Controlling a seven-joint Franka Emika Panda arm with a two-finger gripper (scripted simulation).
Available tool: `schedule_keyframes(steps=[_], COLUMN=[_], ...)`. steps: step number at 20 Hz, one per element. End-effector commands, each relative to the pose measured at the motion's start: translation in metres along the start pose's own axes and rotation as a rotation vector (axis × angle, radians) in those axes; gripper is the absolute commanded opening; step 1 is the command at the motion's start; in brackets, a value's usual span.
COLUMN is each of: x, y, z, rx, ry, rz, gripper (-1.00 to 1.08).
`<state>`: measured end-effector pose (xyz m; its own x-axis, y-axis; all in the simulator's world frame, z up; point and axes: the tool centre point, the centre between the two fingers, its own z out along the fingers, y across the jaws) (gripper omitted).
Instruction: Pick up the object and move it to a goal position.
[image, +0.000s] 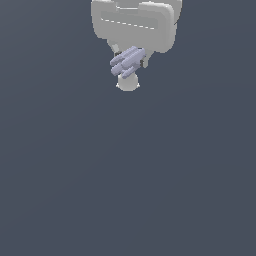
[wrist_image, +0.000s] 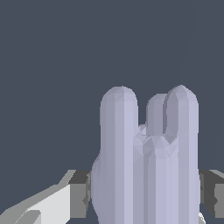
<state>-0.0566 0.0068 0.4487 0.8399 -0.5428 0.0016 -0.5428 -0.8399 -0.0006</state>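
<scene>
Closest to your wrist camera, the small pale lavender-blue bundle of short parallel rods (wrist_image: 146, 166) is filling the view, sitting between dark finger pads (wrist_image: 78, 192) that are pressing on both of its sides. It looks rigid, light and smooth, so keep gripping mid-bundle across the rods. Farther off, your white gripper (image: 131, 64) is hanging clamped on the bundle (image: 127, 61), fingers pointing down, above a plain grey floor (image: 128, 190).
</scene>
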Motion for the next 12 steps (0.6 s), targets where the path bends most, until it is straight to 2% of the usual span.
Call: schedule_keyframes(steps=[1, 12], x=[-0.002, -0.004], y=[0.0, -0.001], z=[-0.016, -0.044], rx=[-0.001, -0.001], ry=[-0.001, -0.002], rz=[0.0, -0.001], gripper=[-1.0, -1.0])
